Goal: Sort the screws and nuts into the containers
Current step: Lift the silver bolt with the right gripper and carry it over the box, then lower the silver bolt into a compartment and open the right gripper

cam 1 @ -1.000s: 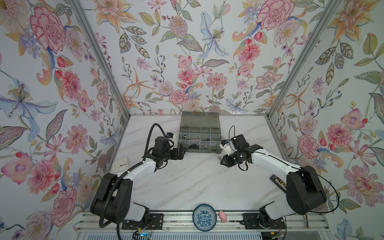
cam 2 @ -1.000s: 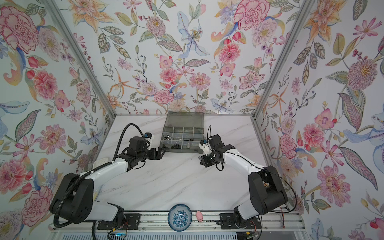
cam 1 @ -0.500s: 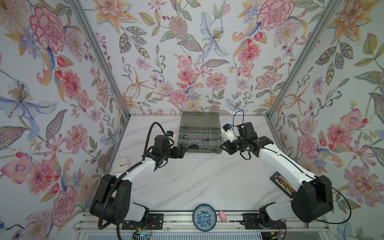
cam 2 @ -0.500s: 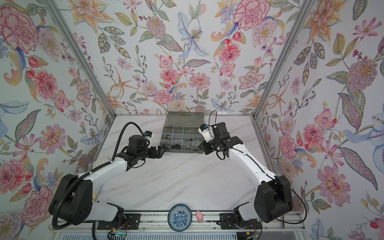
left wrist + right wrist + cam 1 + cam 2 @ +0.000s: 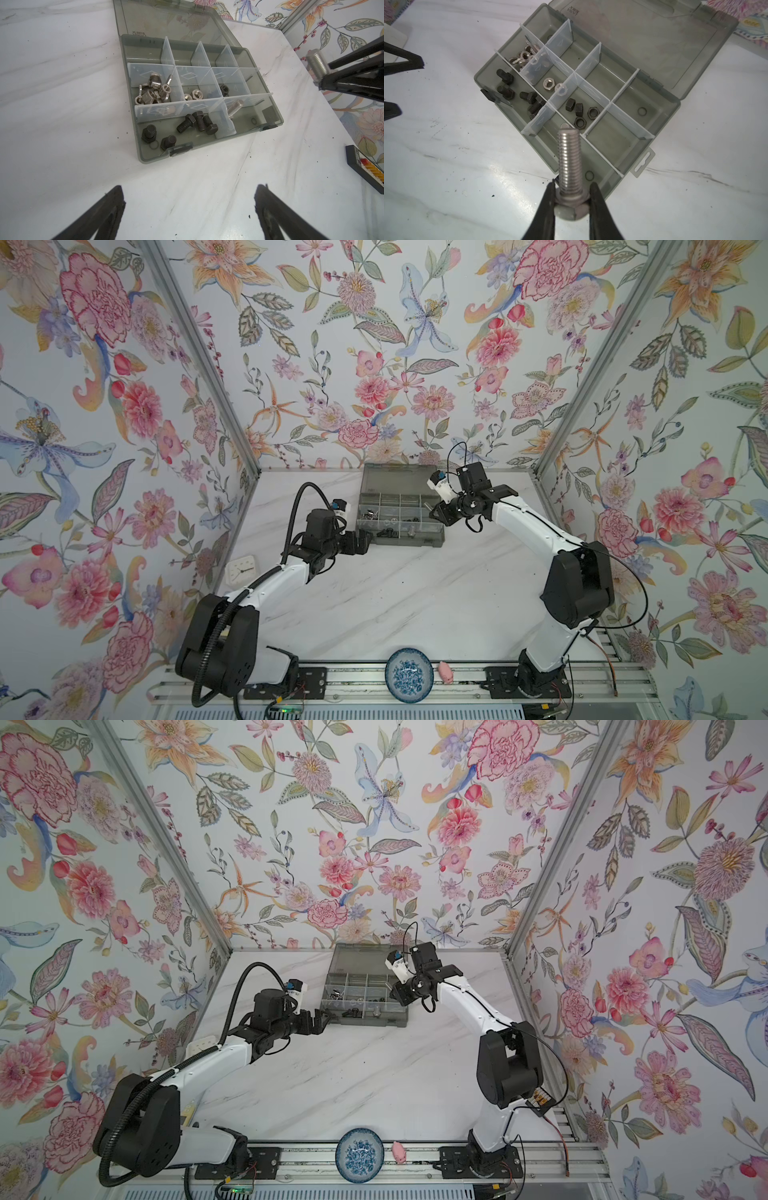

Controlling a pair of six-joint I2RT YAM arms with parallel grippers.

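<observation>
We are holding a silver screw (image 5: 569,158) over the organizer box (image 5: 610,143) front wall, right hand (image 5: 572,187) pinching its hex head. Left hand (image 5: 190,194) is gaping empty beside the box. Next, likely: centring above the compartment holding the twin screw (image 5: 234,108), then releasing.

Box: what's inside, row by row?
Box: black screws and one silver screw in the near row; wing nuts, silver nuts, black nuts in the middle row. Back row looks empty. Frosted dividers and the held screw hide some floor.
</observation>
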